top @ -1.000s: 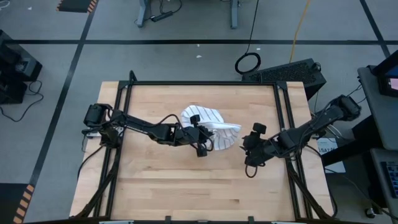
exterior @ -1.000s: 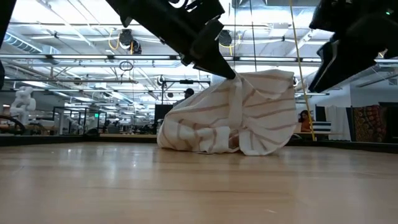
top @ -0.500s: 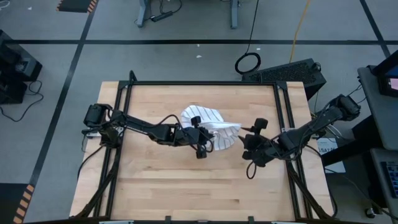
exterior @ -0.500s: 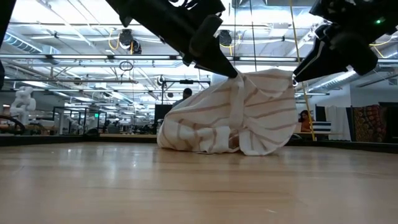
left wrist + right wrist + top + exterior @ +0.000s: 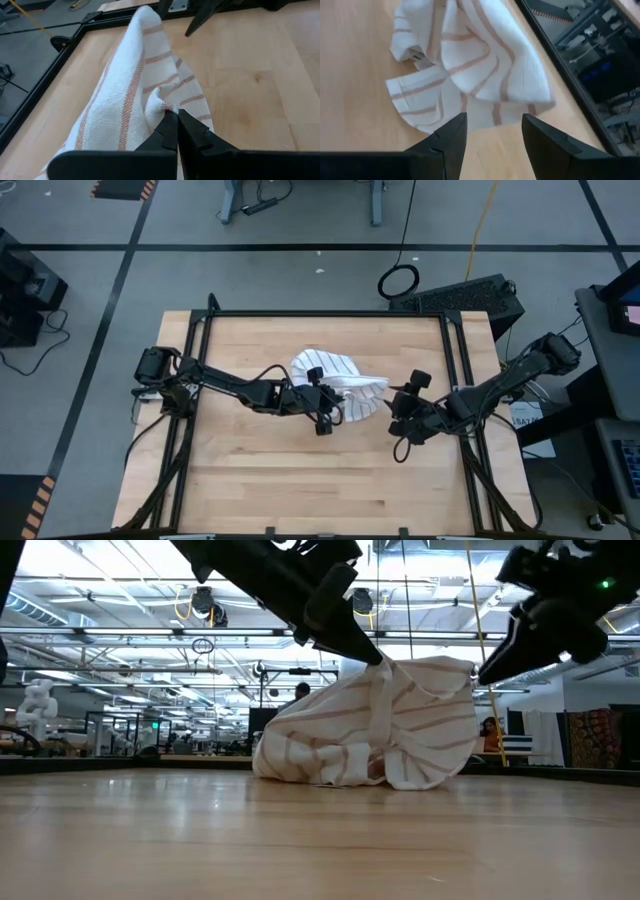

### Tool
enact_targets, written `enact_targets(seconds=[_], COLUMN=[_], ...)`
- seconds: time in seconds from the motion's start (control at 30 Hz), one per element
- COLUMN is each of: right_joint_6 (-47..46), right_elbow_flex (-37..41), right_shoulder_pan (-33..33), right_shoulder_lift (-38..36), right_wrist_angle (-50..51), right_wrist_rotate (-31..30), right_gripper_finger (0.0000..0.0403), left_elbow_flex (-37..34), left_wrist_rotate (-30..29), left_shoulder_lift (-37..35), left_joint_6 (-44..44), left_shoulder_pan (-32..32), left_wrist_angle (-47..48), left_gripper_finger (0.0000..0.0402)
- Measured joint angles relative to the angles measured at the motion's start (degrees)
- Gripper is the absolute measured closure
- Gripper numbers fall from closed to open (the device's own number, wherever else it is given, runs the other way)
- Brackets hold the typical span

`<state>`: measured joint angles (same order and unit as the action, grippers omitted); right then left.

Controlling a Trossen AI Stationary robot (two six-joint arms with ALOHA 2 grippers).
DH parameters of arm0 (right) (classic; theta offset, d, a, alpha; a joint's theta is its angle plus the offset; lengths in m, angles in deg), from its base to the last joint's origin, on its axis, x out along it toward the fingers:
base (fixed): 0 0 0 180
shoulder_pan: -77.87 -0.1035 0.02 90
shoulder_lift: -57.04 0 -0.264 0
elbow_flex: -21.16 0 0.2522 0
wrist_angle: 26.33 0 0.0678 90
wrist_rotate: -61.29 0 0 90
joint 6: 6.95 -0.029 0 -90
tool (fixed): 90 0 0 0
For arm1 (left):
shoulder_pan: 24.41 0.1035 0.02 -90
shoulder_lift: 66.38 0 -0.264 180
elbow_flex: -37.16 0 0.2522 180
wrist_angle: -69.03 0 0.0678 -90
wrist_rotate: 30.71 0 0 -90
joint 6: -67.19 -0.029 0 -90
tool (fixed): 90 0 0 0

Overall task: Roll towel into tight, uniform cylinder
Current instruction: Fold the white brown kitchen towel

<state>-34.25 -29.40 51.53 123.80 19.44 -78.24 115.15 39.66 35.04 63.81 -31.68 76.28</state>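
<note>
The towel (image 5: 335, 383) is seen as a crumpled, striped white heap just below the centre of the high view, on the wooden table (image 5: 250, 480). In the low view the towel (image 5: 385, 725) is shown bunched into a mound right of centre, its lower edge resting on the tabletop and its top drawn up to a peak. That peak is pinched by the left gripper (image 5: 375, 660), which enters from the upper left of the low view; in the left wrist view its fingers (image 5: 170, 131) are seen pressed together with a fold of the towel (image 5: 135, 90) clamped between them, near the bottom centre of the frame. In the high view the left gripper (image 5: 330, 405) is placed at the lower left edge of the heap. The right gripper (image 5: 393, 398) is found just right of the towel in the high view, close beside its right edge, and it is shown at the upper right of the low view (image 5: 482, 675), close to the cloth's upper right corner. In the right wrist view its fingers (image 5: 452, 135) are seen held apart with nothing between them, the towel (image 5: 470, 60) lying beyond them across the upper half of the frame.
</note>
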Motion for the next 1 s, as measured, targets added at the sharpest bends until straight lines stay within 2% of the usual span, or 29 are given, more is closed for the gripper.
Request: enact_targets(seconds=[0.17, 0.33, 0.67, 1.0], right_joint_6=[-5.34, -8.04, -0.51, 3.42], right_elbow_flex=[2.31, 3.92, 3.94, 3.94], right_shoulder_pan=[0.00, 0.00, -2.01, -2.17], right_shoulder_lift=[0.02, 0.02, 0.02, 0.02], right_wrist_angle=[-0.11, 0.02, -9.15, -5.95], right_wrist_rotate=[-0.73, -4.52, -11.76, -13.01], right_gripper_finger=[0.0222, 0.0222, 0.0222, 0.0222], left_elbow_flex=[0.00, 0.00, 0.00, 0.00], left_wrist_rotate=[0.00, 0.13, 0.37, 0.41], left_shoulder_lift=[0.00, 0.00, 0.02, 0.02], left_joint_6=[0.04, 0.06, 1.46, 1.55], left_shoulder_pan=[0.00, -0.26, -0.26, -0.37], left_wrist_angle=[-0.03, -0.03, -0.08, -0.08], left_gripper_finger=[0.0402, 0.0402, 0.0402, 0.0402])
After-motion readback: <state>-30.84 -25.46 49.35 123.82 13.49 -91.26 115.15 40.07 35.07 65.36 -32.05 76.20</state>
